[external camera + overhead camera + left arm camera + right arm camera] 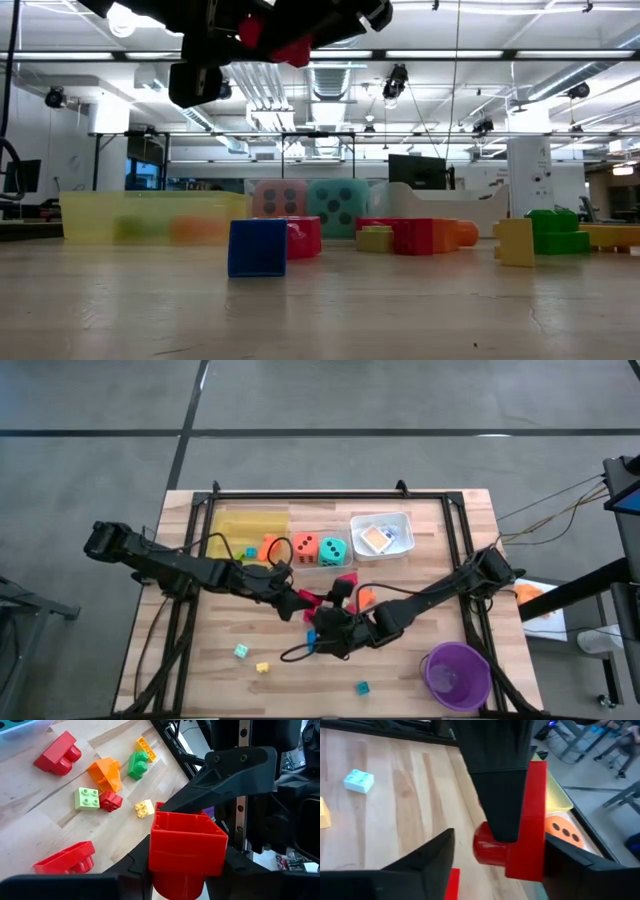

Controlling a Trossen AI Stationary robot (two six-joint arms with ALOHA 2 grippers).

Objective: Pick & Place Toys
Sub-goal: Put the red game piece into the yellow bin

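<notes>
My left pincer (187, 870) grips 1 red plastic block (186, 842), lifted near the orange dotted die (305, 547). My right pincer (325, 635) hovers beside it, opening. Next, I judge, comes carrying the block to a tray.

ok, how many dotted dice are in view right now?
2. The orange die and the teal die sit side by side between the yellow tray and the white tray. The arms cover part of the table, so another could be hidden.
</notes>
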